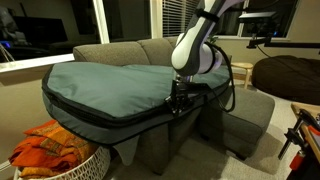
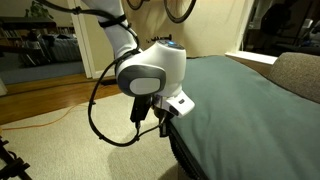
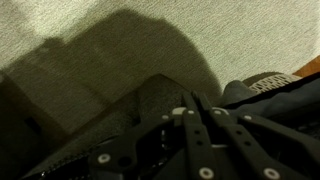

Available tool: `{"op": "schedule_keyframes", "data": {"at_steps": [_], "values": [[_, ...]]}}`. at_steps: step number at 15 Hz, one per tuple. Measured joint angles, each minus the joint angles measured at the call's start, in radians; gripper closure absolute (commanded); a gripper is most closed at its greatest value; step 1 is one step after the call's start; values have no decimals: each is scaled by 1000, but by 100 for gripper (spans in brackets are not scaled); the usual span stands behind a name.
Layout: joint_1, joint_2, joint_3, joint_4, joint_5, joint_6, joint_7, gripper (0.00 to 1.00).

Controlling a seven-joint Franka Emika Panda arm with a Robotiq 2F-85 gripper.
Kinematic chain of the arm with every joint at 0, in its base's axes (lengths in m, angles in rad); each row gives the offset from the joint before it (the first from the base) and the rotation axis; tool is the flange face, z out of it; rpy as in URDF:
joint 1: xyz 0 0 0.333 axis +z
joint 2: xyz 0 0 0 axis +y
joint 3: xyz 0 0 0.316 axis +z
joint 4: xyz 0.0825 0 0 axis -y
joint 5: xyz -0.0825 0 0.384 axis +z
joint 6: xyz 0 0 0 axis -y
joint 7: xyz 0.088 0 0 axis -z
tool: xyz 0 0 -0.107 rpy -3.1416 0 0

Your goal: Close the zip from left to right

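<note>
1. in an exterior view, a big teal-grey bag (image 1: 110,85) lies flat over a grey sofa (image 1: 150,50). the zip (image 1: 118,121) is the dark line in the black trim along the front edge of the bag. the arm (image 1: 200,45) comes down from the top right. the gripper (image 1: 179,100) is at the right part of this edge, touching the trim or just beside it. its fingers are dark against the dark trim, so i cannot tell how far the jaws are open or whether they hold anything. a basket (image 1: 85,165) with orange cloth (image 1: 45,148) stands near the left end of the bag.
2. in an exterior view, the gripper (image 2: 165,118) hangs under the white wrist (image 2: 150,75), right at the black edge where the zip (image 2: 185,152) runs. a black cable (image 2: 95,120) loops down over the carpet (image 2: 50,145). the jaws are not clear here either.
3. the wrist view is very dark. the black parts of the gripper fill the lower half, with carpet above. i cannot make out the zip there.
</note>
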Motion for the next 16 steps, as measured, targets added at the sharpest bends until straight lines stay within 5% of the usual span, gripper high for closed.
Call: {"op": "schedule_keyframes", "data": {"at_steps": [9,16], "values": [[-75,-15,62,-36,65,22,-99,99],[-128,-15,43,-38,66,-4,-147,99]]}}
